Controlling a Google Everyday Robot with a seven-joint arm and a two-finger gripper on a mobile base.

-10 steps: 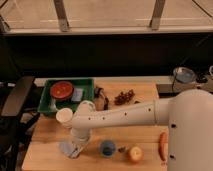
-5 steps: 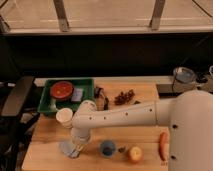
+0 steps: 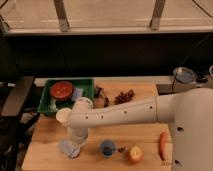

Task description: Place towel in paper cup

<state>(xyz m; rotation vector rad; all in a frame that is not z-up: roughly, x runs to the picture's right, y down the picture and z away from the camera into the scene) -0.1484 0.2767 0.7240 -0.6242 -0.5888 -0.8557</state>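
Wooden table (image 3: 145, 131) — contents.
Small grey-blue folded cloth towel (image 3: 69, 149): flat on the table's near left part.
Gripper (image 3: 76, 137): at the end of the white arm, pointing down, directly over the towel's right edge; whether the jaws are released or clenched cannot be told.
Plain white tapered paper cup (image 3: 63, 116): upright, just behind the towel, left of the gripper.
Small blue cup (image 3: 106, 148) — right of the towel.

White arm (image 3: 120, 112) stretched leftward; pincer (image 3: 76, 139) at far end, pointing down.
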